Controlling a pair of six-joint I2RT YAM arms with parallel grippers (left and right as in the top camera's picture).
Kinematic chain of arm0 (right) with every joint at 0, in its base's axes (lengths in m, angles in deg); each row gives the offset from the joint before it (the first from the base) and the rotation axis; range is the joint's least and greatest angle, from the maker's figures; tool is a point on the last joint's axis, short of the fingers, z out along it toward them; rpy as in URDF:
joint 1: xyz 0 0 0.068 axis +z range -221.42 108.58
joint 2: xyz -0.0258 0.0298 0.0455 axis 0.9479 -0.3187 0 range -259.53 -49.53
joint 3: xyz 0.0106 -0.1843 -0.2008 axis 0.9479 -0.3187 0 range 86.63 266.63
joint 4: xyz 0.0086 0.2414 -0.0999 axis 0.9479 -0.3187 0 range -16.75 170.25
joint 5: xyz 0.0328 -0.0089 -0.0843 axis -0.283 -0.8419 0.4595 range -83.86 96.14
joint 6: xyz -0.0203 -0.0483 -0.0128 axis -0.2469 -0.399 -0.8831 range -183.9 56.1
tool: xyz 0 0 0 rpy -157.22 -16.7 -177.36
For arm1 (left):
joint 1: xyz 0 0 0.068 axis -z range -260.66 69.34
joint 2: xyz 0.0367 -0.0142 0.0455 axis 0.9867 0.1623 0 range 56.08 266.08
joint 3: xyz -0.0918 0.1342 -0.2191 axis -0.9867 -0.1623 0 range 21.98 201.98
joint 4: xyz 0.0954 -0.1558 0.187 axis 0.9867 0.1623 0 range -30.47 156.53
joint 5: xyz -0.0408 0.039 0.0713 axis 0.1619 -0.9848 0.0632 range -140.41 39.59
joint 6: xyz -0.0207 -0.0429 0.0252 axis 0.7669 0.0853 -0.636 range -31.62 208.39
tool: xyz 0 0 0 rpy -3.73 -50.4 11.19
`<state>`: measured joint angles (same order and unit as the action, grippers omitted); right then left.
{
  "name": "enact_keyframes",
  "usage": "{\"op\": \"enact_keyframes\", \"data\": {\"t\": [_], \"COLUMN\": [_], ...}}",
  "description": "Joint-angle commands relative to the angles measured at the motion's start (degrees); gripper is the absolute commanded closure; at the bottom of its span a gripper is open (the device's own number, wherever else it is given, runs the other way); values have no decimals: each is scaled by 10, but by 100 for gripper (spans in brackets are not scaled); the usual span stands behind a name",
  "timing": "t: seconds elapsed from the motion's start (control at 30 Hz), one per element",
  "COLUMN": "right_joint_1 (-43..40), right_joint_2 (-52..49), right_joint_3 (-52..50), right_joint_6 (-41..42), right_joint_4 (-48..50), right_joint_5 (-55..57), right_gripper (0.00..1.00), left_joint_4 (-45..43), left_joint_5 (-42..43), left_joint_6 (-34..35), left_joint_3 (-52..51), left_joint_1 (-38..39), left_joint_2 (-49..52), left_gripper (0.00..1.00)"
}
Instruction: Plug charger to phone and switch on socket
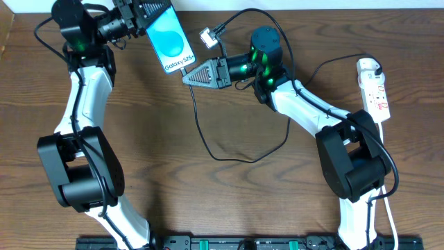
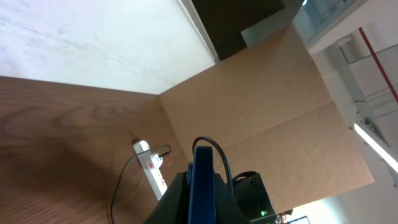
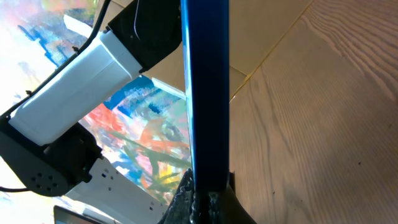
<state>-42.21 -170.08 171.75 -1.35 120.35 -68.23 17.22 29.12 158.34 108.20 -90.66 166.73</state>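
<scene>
My left gripper is shut on the top end of the phone and holds it above the table at the back, blue screen up. The phone is edge-on in the left wrist view and the right wrist view. My right gripper is shut at the phone's bottom edge; the connector tip shows between its fingers and the phone. The charger's black cable loops over the table, and my right arm's white wrist camera is beside the phone. The socket lies at the far right, away from both grippers.
The socket's white cord runs down the right side. The socket also shows in the left wrist view, in front of a cardboard panel. My left arm fills the left of the right wrist view.
</scene>
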Motion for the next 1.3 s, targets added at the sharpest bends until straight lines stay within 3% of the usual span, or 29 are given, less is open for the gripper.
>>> {"op": "enact_keyframes", "data": {"t": [0.0, 1.0, 1.03, 1.07, 1.17, 1.2, 1.23, 1.27], "right_joint_1": [-9, -10, -10, -10, -10, -10, -10, -10], "right_joint_2": [-3, -3, -3, -3, -3, -3, -3, -3], "right_joint_3": [8, 8, 8, 8, 8, 8, 8, 8], "right_joint_6": [-9, -9, -9, -9, -9, -9, -9, -9], "right_joint_4": [5, 5, 5, 5, 4, 4, 5, 5], "right_joint_5": [68, 69, 67, 64, 56, 50, 43, 36], "right_gripper": [99, 99, 93, 80, 34, 13, 1, 1], "left_joint_4": [-2, -2, -2, -2, -2, -2, -2, -2], "left_joint_5": [69, 83, 83, 83, 83, 83, 83, 83], "left_joint_6": [-5, -5, -5, -5, -8, -8, -8, -8], "left_joint_3": [12, 12, 12, 12, 12, 12, 12, 12], "left_joint_1": [15, 17, 17, 17, 17, 17, 17, 16], "left_joint_2": [-21, -21, -21, -21, -21, -21, -21, -21], "left_gripper": [93, 92, 93, 92, 93, 92, 93, 93]}}
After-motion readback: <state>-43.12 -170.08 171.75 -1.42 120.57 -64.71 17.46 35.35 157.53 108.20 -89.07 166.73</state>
